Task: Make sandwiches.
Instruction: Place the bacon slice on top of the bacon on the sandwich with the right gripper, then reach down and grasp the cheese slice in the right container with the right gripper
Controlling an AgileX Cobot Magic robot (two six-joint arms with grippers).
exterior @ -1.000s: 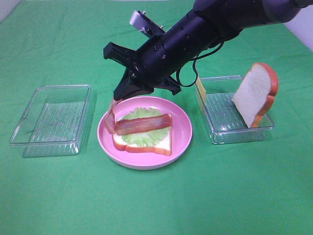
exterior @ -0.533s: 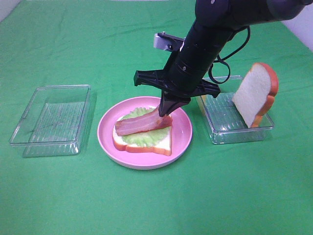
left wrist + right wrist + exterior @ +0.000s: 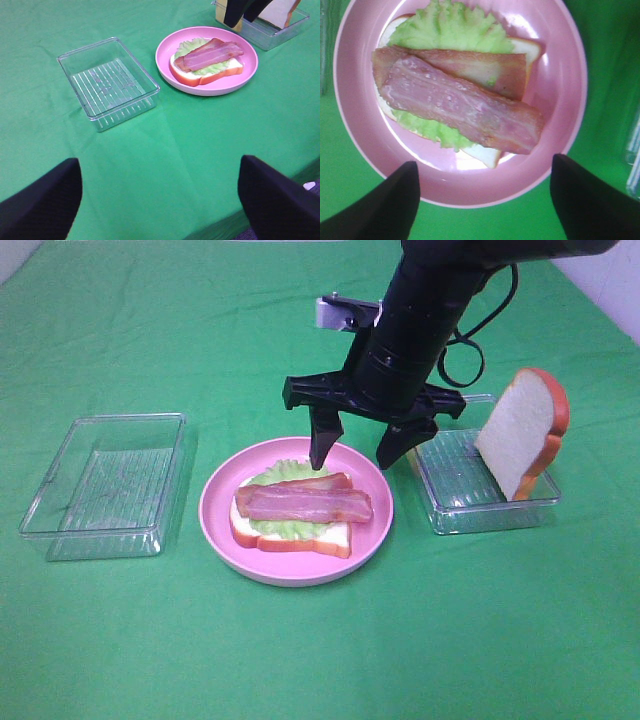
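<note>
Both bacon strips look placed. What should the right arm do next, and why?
Probably raise the right gripper straight up, then head for the right tray. Its fingers stand open, holding nothing, just above the pink plate; both bacon strips lie flat on the lettuce, and a bread slice leans in that tray.
</note>
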